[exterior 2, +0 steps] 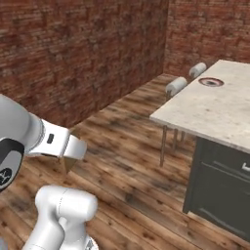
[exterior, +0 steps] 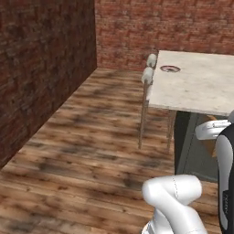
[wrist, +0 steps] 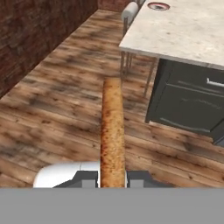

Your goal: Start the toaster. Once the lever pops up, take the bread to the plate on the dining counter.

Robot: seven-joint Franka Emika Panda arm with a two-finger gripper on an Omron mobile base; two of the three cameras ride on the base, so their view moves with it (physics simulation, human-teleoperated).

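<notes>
My gripper (wrist: pixel 113 177) is shut on the bread (wrist: pixel 113 127), a brown toasted slice seen edge-on that sticks out from between the two fingertips above the wooden floor. The dining counter (wrist: pixel 183 30) with its beige stone top lies ahead and to the right. The plate (wrist: pixel 158 6) sits near the counter's far left corner, well beyond the bread. From the base views the plate (exterior: pixel 170 69) (exterior 2: pixel 211 82) rests on the dining counter (exterior: pixel 201 87) (exterior 2: pixel 210 110) near its far edge. The toaster is out of view.
Two pale-seated stools (exterior: pixel 147 75) (exterior 2: pixel 176 87) stand along the counter's left side on thin legs. The island's dark cabinet base (wrist: pixel 188 105) is below the top. Brick walls (exterior: pixel 41 68) close the left and back. Open wooden floor (exterior: pixel 82 137) stretches left of the island.
</notes>
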